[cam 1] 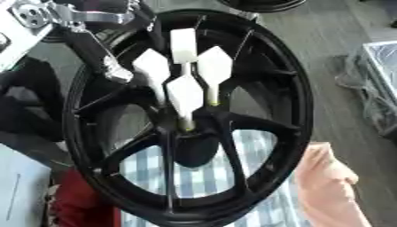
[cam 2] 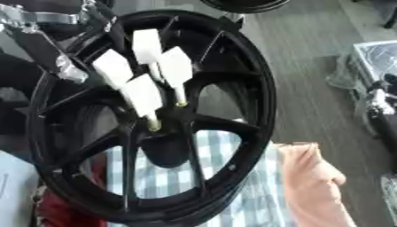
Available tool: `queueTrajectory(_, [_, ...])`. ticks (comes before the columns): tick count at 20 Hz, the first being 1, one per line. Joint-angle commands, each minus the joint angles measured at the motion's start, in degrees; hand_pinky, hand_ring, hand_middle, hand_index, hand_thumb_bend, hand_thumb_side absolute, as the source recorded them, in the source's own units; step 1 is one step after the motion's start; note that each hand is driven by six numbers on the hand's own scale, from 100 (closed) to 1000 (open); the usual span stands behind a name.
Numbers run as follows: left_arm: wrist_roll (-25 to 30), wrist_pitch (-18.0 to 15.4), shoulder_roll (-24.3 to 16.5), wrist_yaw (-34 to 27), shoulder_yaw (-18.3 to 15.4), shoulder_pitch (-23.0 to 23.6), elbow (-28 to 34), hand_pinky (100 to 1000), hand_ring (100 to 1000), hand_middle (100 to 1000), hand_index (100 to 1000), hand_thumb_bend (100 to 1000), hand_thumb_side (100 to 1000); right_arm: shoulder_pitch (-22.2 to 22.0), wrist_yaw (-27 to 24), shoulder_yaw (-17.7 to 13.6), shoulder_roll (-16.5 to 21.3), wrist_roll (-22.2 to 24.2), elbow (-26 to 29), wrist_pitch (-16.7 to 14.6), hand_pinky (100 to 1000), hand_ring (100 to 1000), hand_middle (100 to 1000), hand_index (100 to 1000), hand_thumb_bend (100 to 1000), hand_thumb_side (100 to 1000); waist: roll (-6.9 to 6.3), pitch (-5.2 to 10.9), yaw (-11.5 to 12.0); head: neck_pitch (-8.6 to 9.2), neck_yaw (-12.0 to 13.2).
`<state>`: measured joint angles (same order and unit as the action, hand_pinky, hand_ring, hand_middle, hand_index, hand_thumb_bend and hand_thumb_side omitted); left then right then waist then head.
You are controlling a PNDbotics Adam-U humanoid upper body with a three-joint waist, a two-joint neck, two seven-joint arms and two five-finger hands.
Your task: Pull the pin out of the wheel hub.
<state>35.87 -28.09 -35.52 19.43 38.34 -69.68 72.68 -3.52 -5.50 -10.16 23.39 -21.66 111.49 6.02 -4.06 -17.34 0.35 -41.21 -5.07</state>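
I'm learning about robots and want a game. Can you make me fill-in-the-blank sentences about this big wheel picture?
1. The wheel is colored ____.
2. The pins sticking out of the wheel hub have tops colored ____.
3. The cloth seen through the spokes has a blue and white ____ pattern.
4. The robot's left arm comes in from the upper ____ corner.

Missing words: black; white; checked; left

Our left arm point(cam 1: 74, 24) comes in from the upper left, beside the wheel rim point(cam 1: 298, 88). We cannot make out its hand's fingers. Our right arm point(cam 2: 384, 111) shows well right of that rim.
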Motion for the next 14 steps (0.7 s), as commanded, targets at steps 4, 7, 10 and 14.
queueTrajectory(4, [16.1,-17.2,-0.4,1.0,0.0,-1.4,-0.7,801,742,657,750,435,616,0.4,0.2,-0.1,1.3,0.0,1.1,0.0,726,731,712,838,100,544,0.20,0.92,-0.2,-0.10,0.4])
queueTrajectory(7, [16.1,-17.5,-0.2,1.0,0.1,-1.4,-1.1,787,730,635,740,390,566,0.4,0.1,-0.1,1.3,-0.1,1.1,0.1,727,731,713,839,100,543,0.21,0.90,-0.2,-0.13,0.4])
queueTrajectory(10, [16.1,-17.4,0.0,0.3,0.1,-1.4,-1.1,779,720,621,721,353,542,0.4,0.2,0.0,1.3,-0.1,1.1,0.1,726,731,712,839,100,543,0.19,0.90,-0.3,-0.15,0.4])
queueTrajectory(14, [16.1,-16.2,0.0,-2.1,0.4,-1.4,-0.4,765,690,593,677,308,524,0.5,0.2,0.0,1.4,0.0,1.0,0.2,727,731,712,839,100,543,0.19,0.89,-0.3,-0.18,0.4])
